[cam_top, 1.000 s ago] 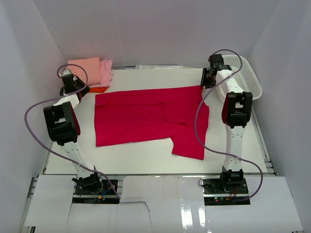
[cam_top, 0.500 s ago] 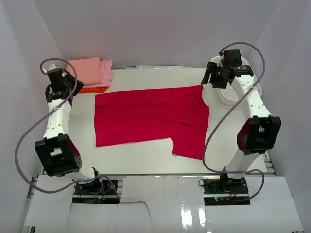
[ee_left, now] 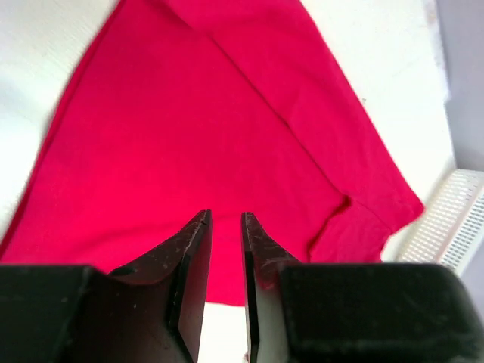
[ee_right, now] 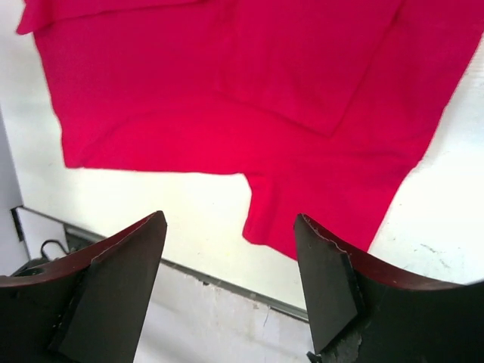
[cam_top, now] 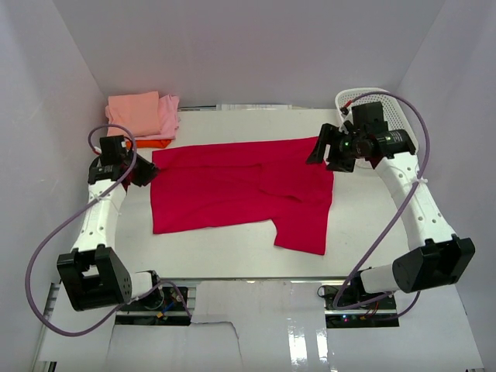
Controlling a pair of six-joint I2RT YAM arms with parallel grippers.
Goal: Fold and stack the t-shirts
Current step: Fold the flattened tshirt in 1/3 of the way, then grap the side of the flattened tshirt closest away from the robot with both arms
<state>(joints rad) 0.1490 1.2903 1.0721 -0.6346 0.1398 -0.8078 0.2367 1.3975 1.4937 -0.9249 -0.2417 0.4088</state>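
The crimson-red t-shirt (cam_top: 232, 186) lies spread flat across the table's middle, one sleeve pointing to the near edge (cam_top: 301, 232). It also fills the left wrist view (ee_left: 212, 121) and the right wrist view (ee_right: 249, 83). My left gripper (cam_top: 144, 173) (ee_left: 225, 215) hovers at the shirt's left edge, its jaws a narrow slit apart with nothing between. My right gripper (cam_top: 320, 152) (ee_right: 230, 216) hangs wide open above the shirt's far right corner, holding nothing. The folded salmon-pink (cam_top: 133, 108), light pink (cam_top: 169, 116) and orange (cam_top: 155, 142) shirts lie stacked at the back left.
A white lattice basket (cam_top: 404, 118) stands at the back right, behind the right arm; its corner shows in the left wrist view (ee_left: 454, 219). White walls close in the table on three sides. The table's metal front edge (ee_right: 227, 283) runs below the shirt.
Both arms have swung up from lower poses at the back. The left gripper has come to the shirt's left edge, the right one over its far right corner. The shirt has not moved.
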